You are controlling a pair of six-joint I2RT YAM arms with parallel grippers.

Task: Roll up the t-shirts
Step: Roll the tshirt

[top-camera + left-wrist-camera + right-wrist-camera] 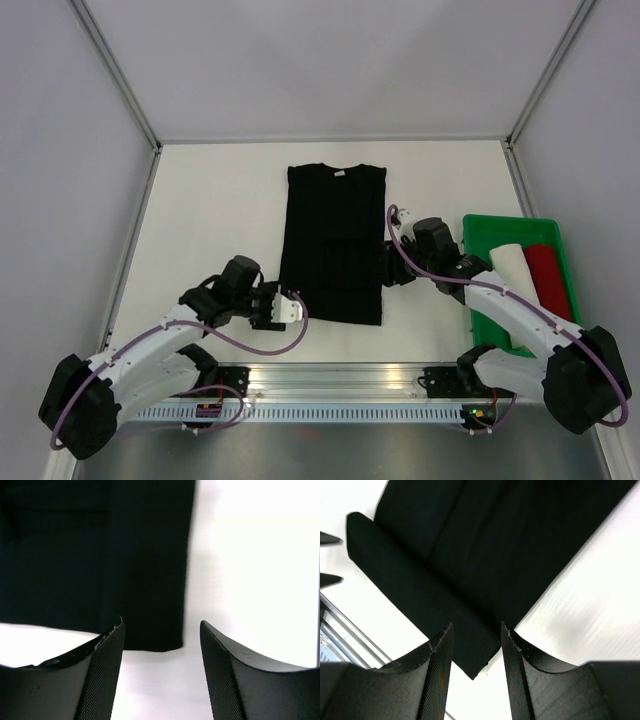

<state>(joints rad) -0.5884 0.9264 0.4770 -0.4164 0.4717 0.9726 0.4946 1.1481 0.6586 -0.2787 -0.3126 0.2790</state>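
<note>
- I saw the black shirt (333, 243) lying flat in the middle of the white table (210, 210), folded into a long narrow strip with its collar and small white label at the far end.
- The near end of the shirt was doubled over on itself; in the right wrist view that fold showed as a thick band across the cloth.
- My left gripper (297, 309) sat on the table at the shirt's near left corner, its fingers (100, 675) spread apart with the corner between them and nothing held.
- My right gripper (384, 268) was at the shirt's right edge, near the fold; its fingers (437, 675) stood parted, framing the cloth edge but not clamped on it.
- A green bin (560, 232) stood on the right side of the table, well apart from the black shirt.
- Inside the bin a white roll (514, 268) and a red roll (548, 274) lay side by side, touching.
</note>
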